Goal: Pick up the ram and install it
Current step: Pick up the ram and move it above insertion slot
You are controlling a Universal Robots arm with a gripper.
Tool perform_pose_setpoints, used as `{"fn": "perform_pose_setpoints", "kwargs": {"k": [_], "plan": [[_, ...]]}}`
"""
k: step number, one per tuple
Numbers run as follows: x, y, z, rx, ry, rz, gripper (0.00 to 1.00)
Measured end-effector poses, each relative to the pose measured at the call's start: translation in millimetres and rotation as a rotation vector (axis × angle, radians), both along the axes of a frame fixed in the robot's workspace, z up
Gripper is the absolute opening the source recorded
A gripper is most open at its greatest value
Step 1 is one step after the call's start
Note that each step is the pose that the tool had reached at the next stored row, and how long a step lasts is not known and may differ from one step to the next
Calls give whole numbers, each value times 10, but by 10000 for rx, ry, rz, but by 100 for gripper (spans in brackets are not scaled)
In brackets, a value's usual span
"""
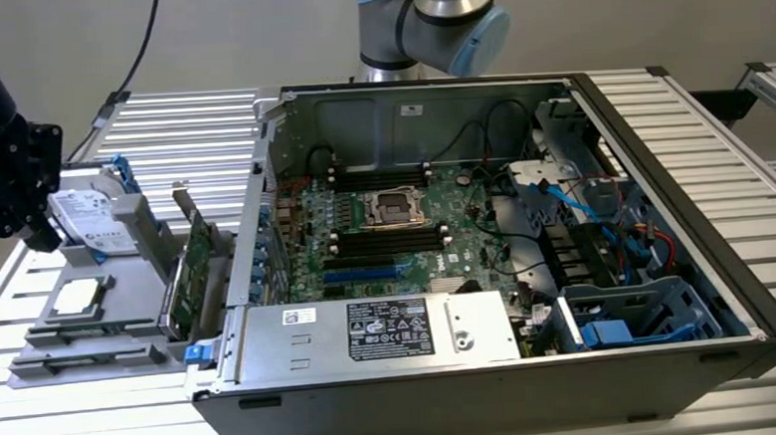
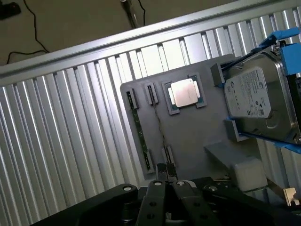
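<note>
Presently on hand, largest first.

- table (image 1: pixel 702 131): slatted metal that carries everything. It runs under the pincer and out to either side.
- computer case (image 1: pixel 505 411): lid off, board exposed. It stands well apart from the pincer, beyond the tray.
- tray (image 2: pixel 193 136): grey, directly ahead of the pincer, which sits at its near edge.
- hard drive (image 2: pixel 254 94): propped in a blue bracket, ahead of the pincer and well off to one side.
- pincer (image 2: pixel 165 178): black, nothing seen in its grasp. It is clenched.
- processor chip (image 2: pixel 184 92): flat in its recess, ahead of the pincer, level with the ram's far end on the hard drive's side.
- ram (image 2: pixel 137 125): thin green stick on edge in a tray groove, not yet lifted. It lies just ahead of the pincer, slightly to the side away from the hard drive. Its long axis runs away from the pincer, near end closest.
</note>
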State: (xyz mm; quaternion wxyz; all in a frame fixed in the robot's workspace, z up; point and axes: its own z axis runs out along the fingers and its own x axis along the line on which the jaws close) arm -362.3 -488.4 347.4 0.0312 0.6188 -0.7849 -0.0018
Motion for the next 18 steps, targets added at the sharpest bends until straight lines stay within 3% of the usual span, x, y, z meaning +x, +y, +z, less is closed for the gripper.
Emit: {"fn": "perform_pose_setpoints", "kwargs": {"k": [14, 18], "plan": [[-1, 0, -10, -2, 1, 2542, 11], [-8, 0, -11, -13, 1, 2691, 12]]}}
